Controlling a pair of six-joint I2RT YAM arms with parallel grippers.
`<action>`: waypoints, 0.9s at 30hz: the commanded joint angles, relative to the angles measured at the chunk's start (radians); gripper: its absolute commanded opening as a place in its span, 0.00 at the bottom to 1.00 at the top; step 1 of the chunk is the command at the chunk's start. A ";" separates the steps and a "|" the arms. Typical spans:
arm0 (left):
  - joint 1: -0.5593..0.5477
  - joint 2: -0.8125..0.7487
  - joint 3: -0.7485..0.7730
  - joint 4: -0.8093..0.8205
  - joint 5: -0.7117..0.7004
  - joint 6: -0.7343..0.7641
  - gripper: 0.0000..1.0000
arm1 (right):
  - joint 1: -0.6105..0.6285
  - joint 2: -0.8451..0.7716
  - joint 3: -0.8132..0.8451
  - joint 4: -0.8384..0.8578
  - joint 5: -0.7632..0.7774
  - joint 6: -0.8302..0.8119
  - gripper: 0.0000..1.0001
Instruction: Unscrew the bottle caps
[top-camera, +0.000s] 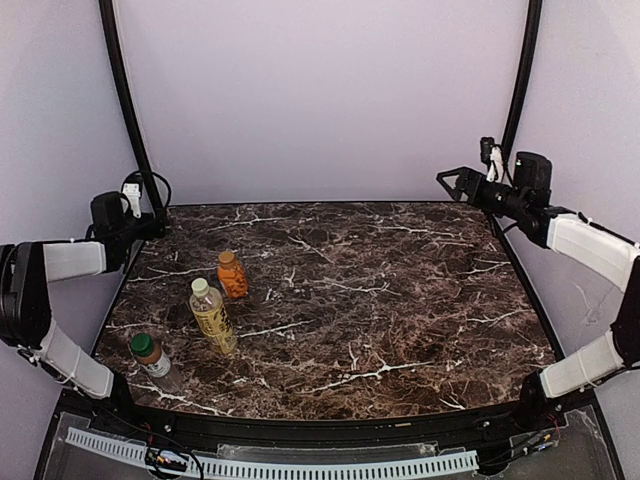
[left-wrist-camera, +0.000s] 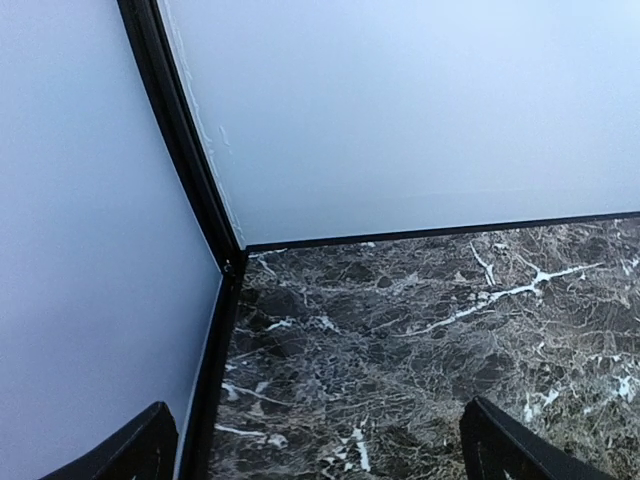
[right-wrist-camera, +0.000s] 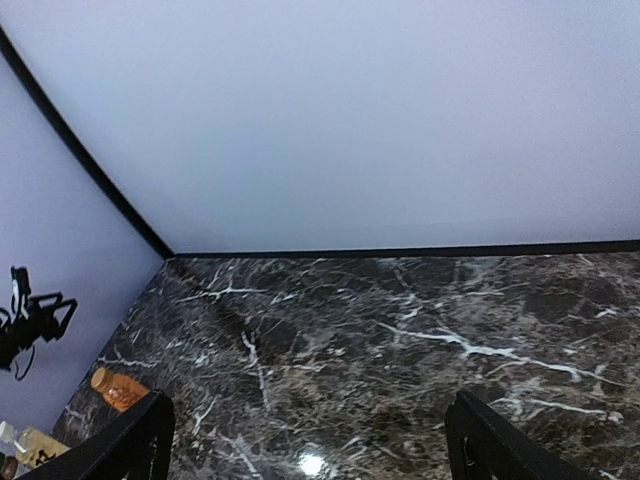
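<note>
- Marble table (top-camera: 400, 300) fills the top view's middle.
- Left gripper (left-wrist-camera: 315, 450) and right gripper (right-wrist-camera: 310, 430) are both spread wide and hold nothing.
- Capped, standing left of centre are the tall yellow-labelled bottle (top-camera: 213, 316), the green-capped clear bottle (top-camera: 152, 360) and the orange bottle (top-camera: 232, 275).

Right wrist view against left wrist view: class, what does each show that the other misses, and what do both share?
Only the right wrist view shows bottles: the orange bottle and, cut off at its lower left edge, the yellow-labelled bottle, plus the left arm far off. Only the left wrist view gives the black corner post close up; it shows no bottle. Both share the marble table, the pale back wall and an open pincer: left pincer, right pincer.
</note>
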 joint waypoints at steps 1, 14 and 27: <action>0.015 -0.129 0.154 -0.523 0.114 0.144 1.00 | 0.189 0.033 0.178 -0.294 0.037 -0.021 0.91; 0.015 -0.382 0.553 -1.517 0.464 0.322 0.96 | 0.890 0.461 0.813 -0.529 0.187 -0.291 0.89; 0.014 -0.505 0.510 -1.515 0.428 0.282 0.96 | 1.092 0.927 1.300 -0.621 0.212 -0.395 0.91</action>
